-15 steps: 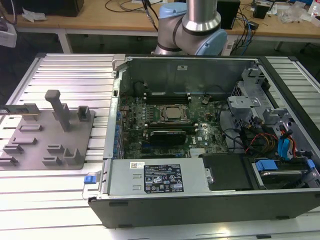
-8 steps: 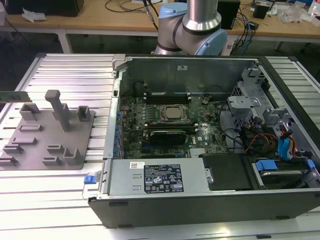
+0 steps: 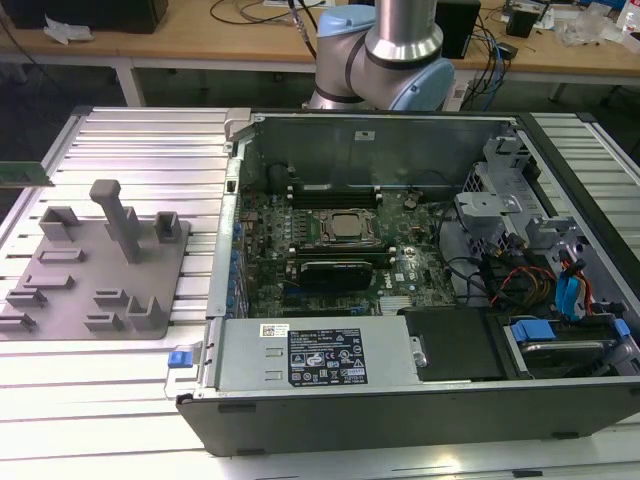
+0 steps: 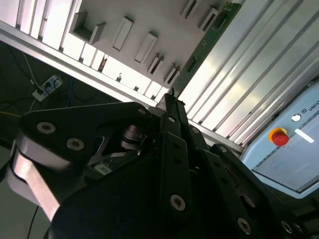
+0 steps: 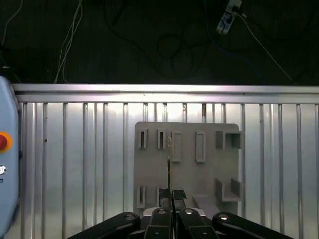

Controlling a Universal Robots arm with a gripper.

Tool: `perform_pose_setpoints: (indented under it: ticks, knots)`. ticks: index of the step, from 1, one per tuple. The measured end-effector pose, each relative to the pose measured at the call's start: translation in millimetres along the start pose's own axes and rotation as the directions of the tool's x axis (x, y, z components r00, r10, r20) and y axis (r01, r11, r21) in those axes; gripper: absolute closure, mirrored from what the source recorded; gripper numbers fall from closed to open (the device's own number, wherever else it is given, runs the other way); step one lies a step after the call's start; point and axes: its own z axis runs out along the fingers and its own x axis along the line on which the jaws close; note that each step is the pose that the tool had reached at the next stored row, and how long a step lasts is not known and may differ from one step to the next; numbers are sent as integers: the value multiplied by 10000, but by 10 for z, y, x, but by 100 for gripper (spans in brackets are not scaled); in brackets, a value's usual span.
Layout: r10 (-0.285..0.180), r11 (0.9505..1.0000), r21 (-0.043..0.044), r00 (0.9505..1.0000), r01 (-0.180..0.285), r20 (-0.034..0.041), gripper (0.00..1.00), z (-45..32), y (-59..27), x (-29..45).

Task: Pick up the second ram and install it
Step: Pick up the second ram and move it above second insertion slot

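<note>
The second ram is a long thin green stick, and my gripper is shut on one end of it. In the first wrist view the ram shows edge-on, running out from the fingertips of the gripper above the grey holder plate. It hangs clear of the plate's slots. A green strip, apparently the same stick, pokes in at the exterior view's left edge. The open computer case lies at the exterior view's right, with its long memory slots behind the silver processor.
The grey holder plate with upright posts sits on the ribbed metal table. A black expansion card lies in front of the processor. Cables and drive bays fill the case's right side. The arm's base stands behind the case.
</note>
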Motion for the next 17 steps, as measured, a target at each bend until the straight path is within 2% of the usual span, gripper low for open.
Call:
perform_pose_setpoints:
  ticks: [10, 13, 17]
  knots:
    - [-1, 10000, 0, 10000, 1, 1, 90, -306, 14, -23]
    - [1, 10000, -1, 10000, -1, 0, 90, -310, 10, -24]
    - [0, 10000, 1, 10000, 0, 1, 90, -314, -119, -23]
